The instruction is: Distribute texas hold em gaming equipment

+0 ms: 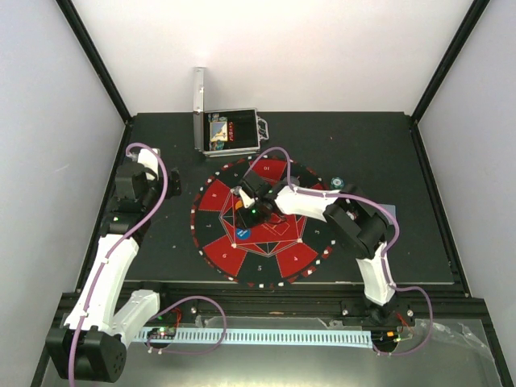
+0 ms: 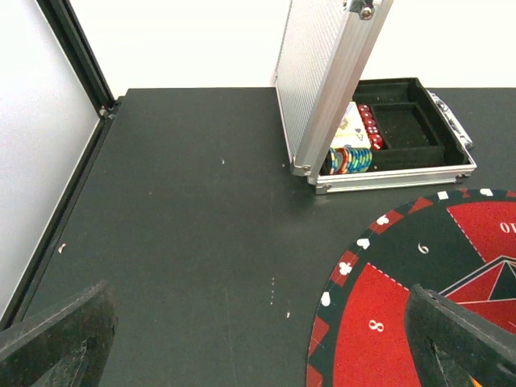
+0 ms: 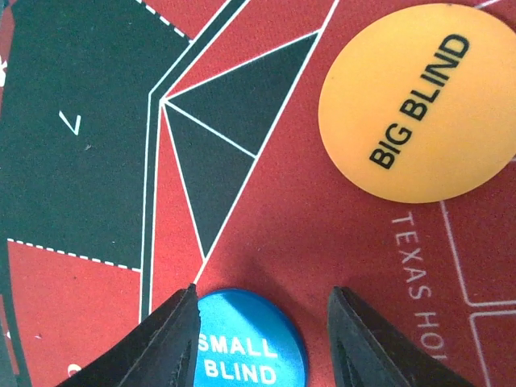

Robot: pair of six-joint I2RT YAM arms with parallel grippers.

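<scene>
left gripper [image 2: 258,322] gaped wide and empty, right gripper [image 3: 262,297] had its jaws narrowed either side of the round blue SMALL BLIND disc [image 3: 248,348], couldn't tell if gripped tbh

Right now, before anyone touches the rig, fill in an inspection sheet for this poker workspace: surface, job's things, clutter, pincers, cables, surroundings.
Surface: dark table with a round red-and-black mat in the middle.
Job's things: orange disc and blue disc on the mat; teal chip by its rim; striped chips and cards in the open silver case.
Clutter: only pale flecks on the table.
Pincers: left pincer wide open, empty, over the table; right pincer straddles the blue disc, grip unclear.
Cables: purple cables run along both arms.
Surroundings: white walls, black frame posts.
</scene>
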